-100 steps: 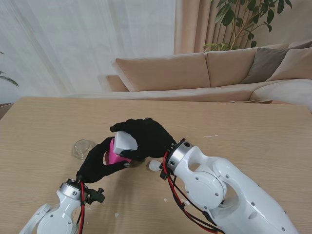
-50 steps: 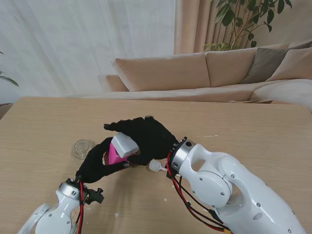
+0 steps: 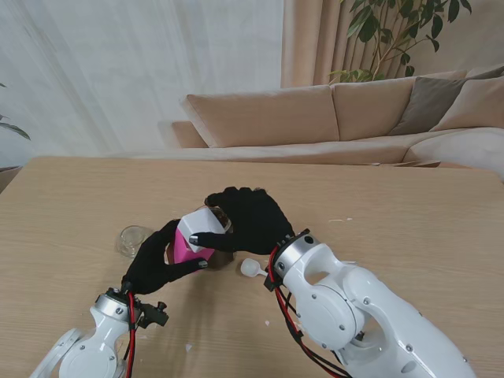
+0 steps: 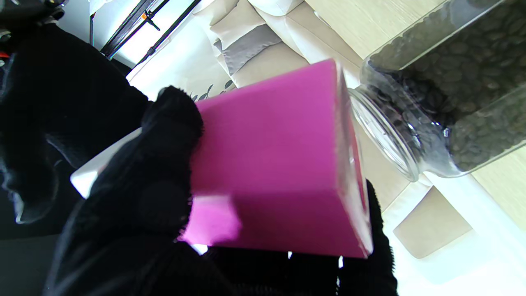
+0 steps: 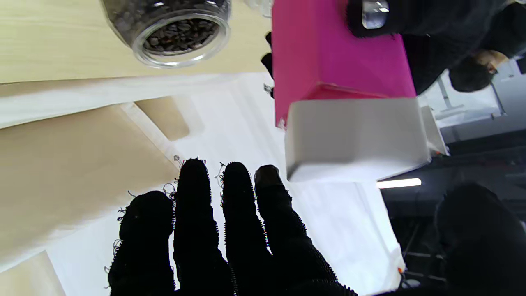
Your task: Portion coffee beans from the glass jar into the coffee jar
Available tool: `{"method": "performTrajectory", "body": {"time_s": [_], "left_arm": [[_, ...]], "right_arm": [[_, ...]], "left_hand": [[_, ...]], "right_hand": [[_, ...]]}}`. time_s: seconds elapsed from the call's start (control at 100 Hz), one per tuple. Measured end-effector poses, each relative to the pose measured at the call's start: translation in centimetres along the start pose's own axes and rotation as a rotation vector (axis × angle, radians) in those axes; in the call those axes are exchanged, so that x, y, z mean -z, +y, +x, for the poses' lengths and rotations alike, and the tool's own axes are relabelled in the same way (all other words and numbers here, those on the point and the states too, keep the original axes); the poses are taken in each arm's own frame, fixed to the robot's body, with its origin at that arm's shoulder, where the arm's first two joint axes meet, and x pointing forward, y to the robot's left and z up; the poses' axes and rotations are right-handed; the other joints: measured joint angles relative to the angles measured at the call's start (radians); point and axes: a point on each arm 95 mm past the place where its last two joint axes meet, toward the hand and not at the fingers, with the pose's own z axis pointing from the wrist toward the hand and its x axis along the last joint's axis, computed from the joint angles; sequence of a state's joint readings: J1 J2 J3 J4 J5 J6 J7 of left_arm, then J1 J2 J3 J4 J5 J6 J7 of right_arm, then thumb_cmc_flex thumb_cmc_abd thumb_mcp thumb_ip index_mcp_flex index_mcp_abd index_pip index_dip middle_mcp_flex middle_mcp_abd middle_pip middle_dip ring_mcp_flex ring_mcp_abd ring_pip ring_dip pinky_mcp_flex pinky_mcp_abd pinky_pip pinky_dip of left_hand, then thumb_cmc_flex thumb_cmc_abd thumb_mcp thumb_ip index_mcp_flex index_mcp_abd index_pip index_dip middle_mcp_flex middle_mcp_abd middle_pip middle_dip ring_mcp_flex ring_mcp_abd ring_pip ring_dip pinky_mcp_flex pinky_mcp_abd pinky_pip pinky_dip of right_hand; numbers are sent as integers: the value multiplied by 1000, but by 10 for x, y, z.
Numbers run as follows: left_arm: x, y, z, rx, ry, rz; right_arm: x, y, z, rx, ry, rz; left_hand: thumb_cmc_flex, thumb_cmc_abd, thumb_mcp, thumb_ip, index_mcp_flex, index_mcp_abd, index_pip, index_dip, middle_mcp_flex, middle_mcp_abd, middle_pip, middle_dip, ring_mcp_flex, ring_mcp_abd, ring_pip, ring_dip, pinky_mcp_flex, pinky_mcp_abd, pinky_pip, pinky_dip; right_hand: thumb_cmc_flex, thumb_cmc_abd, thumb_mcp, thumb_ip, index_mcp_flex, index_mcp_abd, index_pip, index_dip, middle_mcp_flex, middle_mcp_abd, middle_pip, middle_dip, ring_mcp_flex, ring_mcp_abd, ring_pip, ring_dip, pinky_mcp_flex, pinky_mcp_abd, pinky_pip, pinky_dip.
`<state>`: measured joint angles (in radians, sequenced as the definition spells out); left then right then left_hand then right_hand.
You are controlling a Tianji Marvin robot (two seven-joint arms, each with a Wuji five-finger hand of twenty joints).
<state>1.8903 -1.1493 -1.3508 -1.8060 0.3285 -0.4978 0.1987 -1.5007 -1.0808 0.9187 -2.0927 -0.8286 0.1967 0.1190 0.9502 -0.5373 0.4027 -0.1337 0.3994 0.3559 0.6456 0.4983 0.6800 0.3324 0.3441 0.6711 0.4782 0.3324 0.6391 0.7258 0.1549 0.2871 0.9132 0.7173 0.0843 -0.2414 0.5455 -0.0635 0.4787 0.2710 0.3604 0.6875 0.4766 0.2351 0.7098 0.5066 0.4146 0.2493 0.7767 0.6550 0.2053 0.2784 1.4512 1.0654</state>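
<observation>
left hand [image 3: 157, 264]: grasping pink coffee jar [image 3: 187, 246], centre-left of stand frame | right hand [image 3: 248, 220]: close to the jar's white lid [image 3: 198, 227], partly open | glass jar [image 4: 444, 82] of beans: open, just beside | worktop [image 3: 394, 236]

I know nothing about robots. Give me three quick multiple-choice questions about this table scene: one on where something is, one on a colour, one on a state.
1. The small clear glass piece lies:
A) left of the left hand
B) right of both arms
C) on the floor

2. The coffee jar held by the left hand has a body that is:
A) green
B) pink
C) yellow

3. The glass jar is:
A) sealed
B) empty
C) open, holding beans

Answers:
1. A, it sits on the table to that hand's left.
2. B, its wall is magenta.
3. C, beans show through its uncovered mouth.
</observation>
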Motion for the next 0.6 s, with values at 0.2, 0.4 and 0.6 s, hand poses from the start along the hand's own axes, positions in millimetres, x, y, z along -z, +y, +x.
{"method": "performTrajectory", "body": {"time_s": [0.2, 0.4, 0.6], "left_arm": [[-1, 1, 2, -4, 6, -6], [0, 2, 3, -3, 5, -10], [1, 3, 2, -4, -4, -20]], "right_arm": [[-3, -4, 1, 10, 8, 73], [-5, -2, 3, 1, 77, 80], [-3, 2, 1, -29, 100, 144]], "left_hand": [[0, 0, 0, 0, 0, 0, 0, 0, 0, 0, 0, 0, 0, 0, 0, 0, 0, 0, 0, 0], [0, 0, 0, 0, 0, 0, 0, 0, 0, 0, 0, 0, 0, 0, 0, 0, -1, 0, 0, 0], [1, -4, 0, 0, -1, 0, 5, 1, 0, 0, 0, 0, 0, 0, 0, 0, -5, 0, 0, 0]], "right_hand": [[90, -80, 20, -7, 0, 9, 90, 106, 3, -4, 61, 58, 18, 12, 87, 46, 31, 0, 46, 2], [441, -156, -22, 78, 1, -26, 62, 78, 9, -36, 31, 44, 42, 13, 83, 48, 1, 0, 28, 1], [546, -256, 134, 101, -49, -186, -73, -59, -10, -64, -119, -61, -4, -2, -60, -8, -69, 1, -66, -1]]}}
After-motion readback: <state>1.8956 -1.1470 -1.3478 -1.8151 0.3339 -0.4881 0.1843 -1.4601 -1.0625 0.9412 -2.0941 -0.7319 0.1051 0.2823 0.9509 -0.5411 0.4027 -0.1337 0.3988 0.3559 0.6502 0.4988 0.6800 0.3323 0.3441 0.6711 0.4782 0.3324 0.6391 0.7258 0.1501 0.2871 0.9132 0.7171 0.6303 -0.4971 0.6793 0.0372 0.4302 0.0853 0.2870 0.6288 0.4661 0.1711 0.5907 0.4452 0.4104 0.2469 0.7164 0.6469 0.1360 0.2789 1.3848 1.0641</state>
